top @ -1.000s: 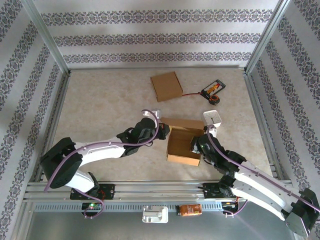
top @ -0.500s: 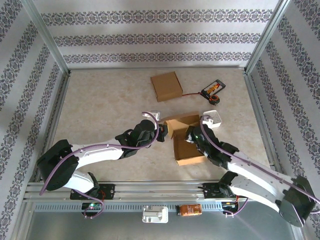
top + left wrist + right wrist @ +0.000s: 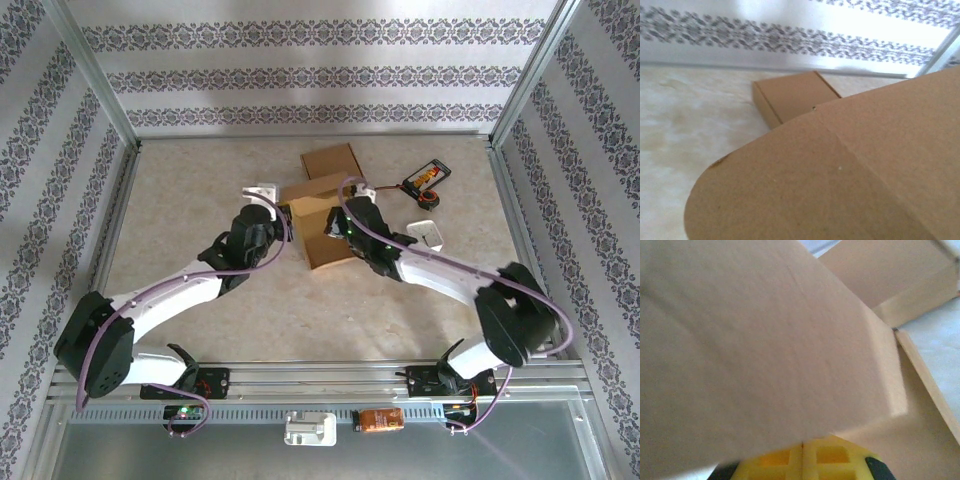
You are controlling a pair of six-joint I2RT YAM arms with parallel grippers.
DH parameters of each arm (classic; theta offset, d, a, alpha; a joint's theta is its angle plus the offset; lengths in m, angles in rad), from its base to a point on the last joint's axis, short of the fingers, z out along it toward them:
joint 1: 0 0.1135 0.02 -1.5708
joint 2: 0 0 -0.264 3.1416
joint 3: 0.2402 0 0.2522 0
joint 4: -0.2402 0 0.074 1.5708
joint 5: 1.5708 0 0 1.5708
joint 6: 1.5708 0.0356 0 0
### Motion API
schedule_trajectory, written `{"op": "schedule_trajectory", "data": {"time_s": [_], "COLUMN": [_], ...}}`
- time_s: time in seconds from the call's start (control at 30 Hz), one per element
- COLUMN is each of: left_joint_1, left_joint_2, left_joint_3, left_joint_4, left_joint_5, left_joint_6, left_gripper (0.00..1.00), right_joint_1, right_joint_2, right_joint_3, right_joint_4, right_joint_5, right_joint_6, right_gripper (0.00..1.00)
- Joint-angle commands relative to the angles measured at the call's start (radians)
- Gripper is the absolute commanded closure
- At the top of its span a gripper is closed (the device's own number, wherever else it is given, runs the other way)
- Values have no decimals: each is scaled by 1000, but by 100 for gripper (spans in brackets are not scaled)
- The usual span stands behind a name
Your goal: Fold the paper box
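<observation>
The paper box point(image 3: 322, 245) is being held up over the marbled beige surface point(image 3: 190, 190), a little behind its middle, and both arms are reaching in to it from either side. It is part-folded, with its brown body facing up. One flap point(image 3: 318, 188) is standing out at the far end and reaching the near edge of a second cardboard box point(image 3: 333, 160), which is lying flat and closed just behind it. Whether the two are touching cannot be told.

The left claw point(image 3: 283, 212) is pressing in at the paper box's left side. The left wrist view is showing a broad, rounded flap point(image 3: 830, 180) right in front of the lens, with the second cardboard box point(image 3: 790, 97) lying beyond it near the patterned back wall point(image 3: 790, 35). That claw is closed, and whether it is pinching any card cannot be told.

The right claw point(image 3: 336, 228) is lying over the right part of the paper box. In the right wrist view its yellow pads point(image 3: 772, 460) are meeting along a thin seam, so this claw is closed tight. A cardboard panel point(image 3: 755, 350) is leaning right above them, and whether any card is caught between them cannot be told.

To the right of the paper box, a small white object point(image 3: 426, 234) is resting on the surface. Farther back, a black device point(image 3: 424, 181) with orange markings is lying there, with a thin red cable point(image 3: 385, 188) running toward the second cardboard box.
</observation>
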Motion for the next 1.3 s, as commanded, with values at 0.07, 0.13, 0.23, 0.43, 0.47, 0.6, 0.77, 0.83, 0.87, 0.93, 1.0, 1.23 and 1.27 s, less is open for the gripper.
{"op": "schedule_trajectory", "data": {"time_s": [0.07, 0.13, 0.23, 0.43, 0.47, 0.6, 0.77, 0.83, 0.87, 0.93, 1.0, 1.23, 1.27], "left_joint_1": [88, 97, 101, 102, 102, 101, 99, 99, 97, 88, 89, 78, 74], "left_joint_2": [9, 39, 93, 138, 147, 186, 188, 200, 211, 232, 250, 225, 215], "left_joint_3": [38, 38, 27, -28, -33, -41, -68, -56, -52, -48, -54, -78, -90], "left_joint_4": [-35, -52, -29, 95, 110, 144, 180, 172, 177, 169, 175, 131, 133], "left_joint_5": [110, 131, 177, 309, 338, 403, 393, 406, 418, 404, 397, 413, 413], "left_joint_6": [121, 144, 183, 190, 191, 146, 15, -66, -92, -133, -148, -106, -88], "left_gripper": [96, 95, 95, 95, 94, 94, 94, 94, 95, 94, 94, 95, 95], "right_joint_1": [11, 11, 2, -21, -25, -28, -24, -21, -20, -15, -9, -8, -7], "right_joint_2": [133, 147, 159, 157, 159, 177, 164, 160, 161, 162, 156, 135, 132], "right_joint_3": [69, 48, 12, -42, -48, -67, -93, -94, -94, -90, -90, -102, -108], "right_joint_4": [63, 67, 73, 83, 83, 95, 108, 108, 108, 108, 109, 102, 103], "right_joint_5": [-84, -64, -65, -142, -153, -195, -190, -189, -195, -201, -200, -191, -193], "right_joint_6": [-3, -9, -41, -83, -85, -84, -79, -75, -75, -73, -77, -76, -74], "right_gripper": [100, 95, 93, 93, 93, 93, 93, 92, 92, 92, 92, 92, 91]}}
